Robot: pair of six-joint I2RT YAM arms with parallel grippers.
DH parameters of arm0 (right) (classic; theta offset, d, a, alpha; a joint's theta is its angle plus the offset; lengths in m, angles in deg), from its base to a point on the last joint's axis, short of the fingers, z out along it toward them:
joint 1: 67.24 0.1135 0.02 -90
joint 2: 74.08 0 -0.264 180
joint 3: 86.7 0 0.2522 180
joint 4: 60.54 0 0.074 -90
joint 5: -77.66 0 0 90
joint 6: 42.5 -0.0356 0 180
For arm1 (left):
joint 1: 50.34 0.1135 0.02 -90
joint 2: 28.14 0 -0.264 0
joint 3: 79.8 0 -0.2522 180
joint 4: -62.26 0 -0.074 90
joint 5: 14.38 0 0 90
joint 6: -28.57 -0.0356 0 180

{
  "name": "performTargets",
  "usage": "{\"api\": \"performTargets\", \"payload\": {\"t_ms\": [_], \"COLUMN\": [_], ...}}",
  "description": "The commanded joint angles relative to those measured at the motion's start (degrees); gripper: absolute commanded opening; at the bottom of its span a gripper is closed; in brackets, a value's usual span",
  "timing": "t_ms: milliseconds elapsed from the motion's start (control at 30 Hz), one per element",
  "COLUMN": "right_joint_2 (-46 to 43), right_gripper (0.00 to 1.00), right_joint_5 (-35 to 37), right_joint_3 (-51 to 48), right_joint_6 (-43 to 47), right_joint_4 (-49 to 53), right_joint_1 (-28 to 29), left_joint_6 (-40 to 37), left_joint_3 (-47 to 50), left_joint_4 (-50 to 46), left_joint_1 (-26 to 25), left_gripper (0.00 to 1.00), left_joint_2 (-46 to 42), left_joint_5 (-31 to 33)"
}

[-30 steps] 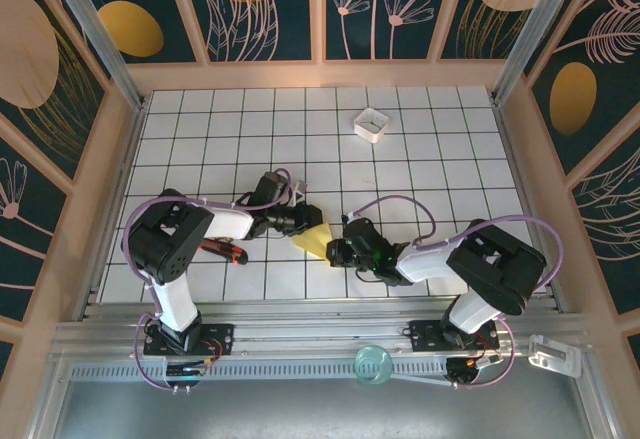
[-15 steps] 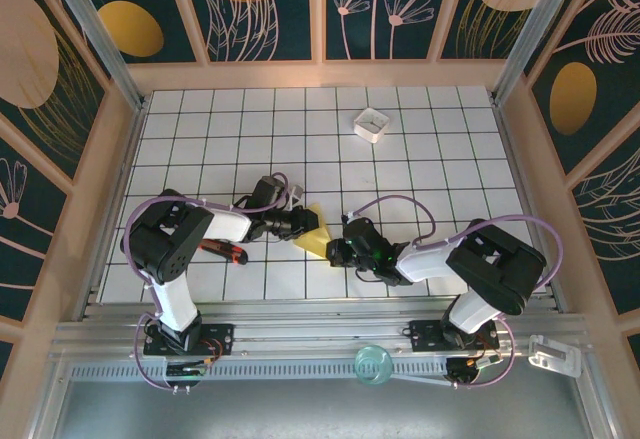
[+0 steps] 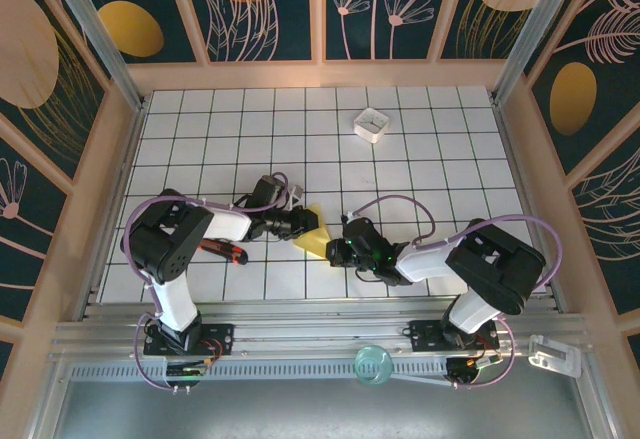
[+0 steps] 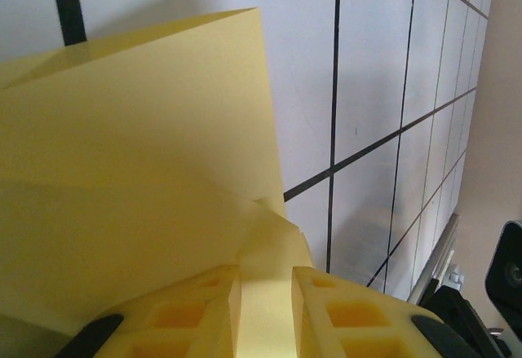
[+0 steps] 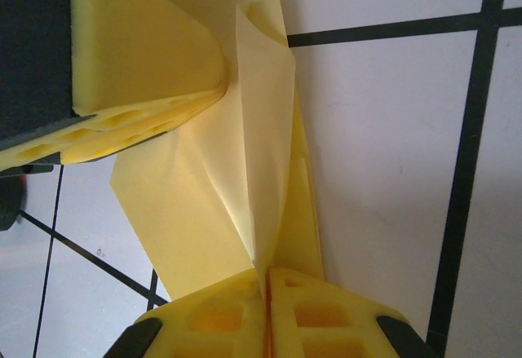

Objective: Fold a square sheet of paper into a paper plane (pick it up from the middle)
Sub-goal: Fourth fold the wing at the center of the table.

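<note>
While the half-folded square sheet of paper (image 3: 313,239) is pinched by right gripper (image 5: 267,289) only near the worktop's near edge, creases should be pressed slowly, edges aligned.

On the white gridded bench (image 3: 420,159), the 2 arms reach inward and meet over a folded yellow paper plane (image 3: 313,238) near the middle. The left gripper (image 3: 305,224) touches its left edge; the right gripper (image 3: 333,252) touches its right, near edge. A small white square box (image 3: 371,124) sits far back, well apart. A red-handled tool (image 3: 222,250) lies under the left arm.
</note>
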Motion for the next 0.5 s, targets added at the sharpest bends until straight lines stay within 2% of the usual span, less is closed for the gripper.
{"api": "performTargets", "payload": {"t_ms": [0, 467], "right_joint_2": [3.3, 3.8], "right_gripper": [0.09, 0.07], "right_joint_5": [-0.4, -0.5], "right_joint_3": [0.3, -0.2], "right_joint_6": [1.5, 2.0], "right_joint_4": [2.4, 2.2], "right_joint_1": [0.1, -0.2], "left_joint_6": [-2.1, -1.4], "left_joint_3": [-1.1, -3.7], "left_joint_4": [-3.4, -3.5], "left_joint_1": [0.7, 0.9], "left_gripper": [0.25, 0.28], "left_joint_2": [1.9, 0.1], "left_joint_5": [1.3, -1.4]}}
